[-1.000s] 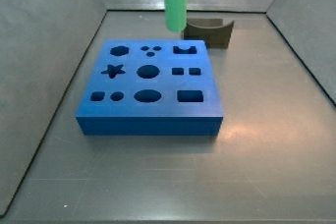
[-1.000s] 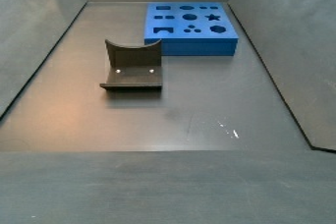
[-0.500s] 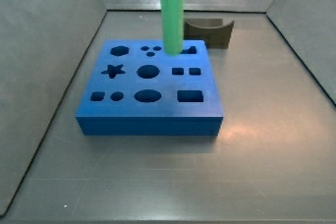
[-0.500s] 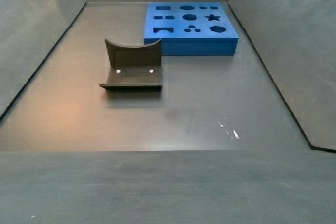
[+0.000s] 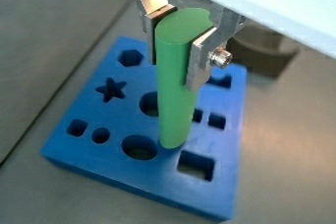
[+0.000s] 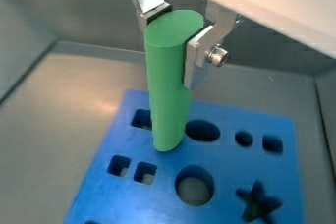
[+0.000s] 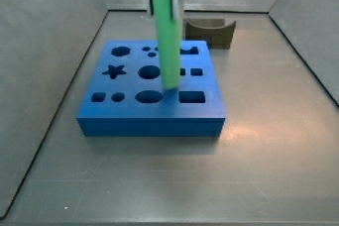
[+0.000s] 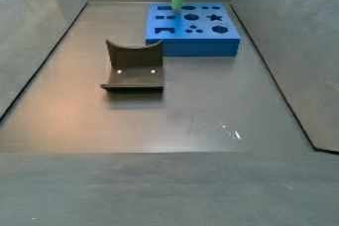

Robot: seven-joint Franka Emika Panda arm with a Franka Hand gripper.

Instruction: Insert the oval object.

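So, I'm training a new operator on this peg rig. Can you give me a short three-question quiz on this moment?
1. True or false: the gripper holds the green oval peg upright.
2. Over which thing does the peg's lower end hang?
A. the dark grey curved piece
B. the blue block
C. the bare floor
3. Fill in: in a side view, the block's front row shows an ____ hole between round holes and a rectangular one.

Key: 1 true; 2 B; 3 oval. The peg has not yet entered a hole.
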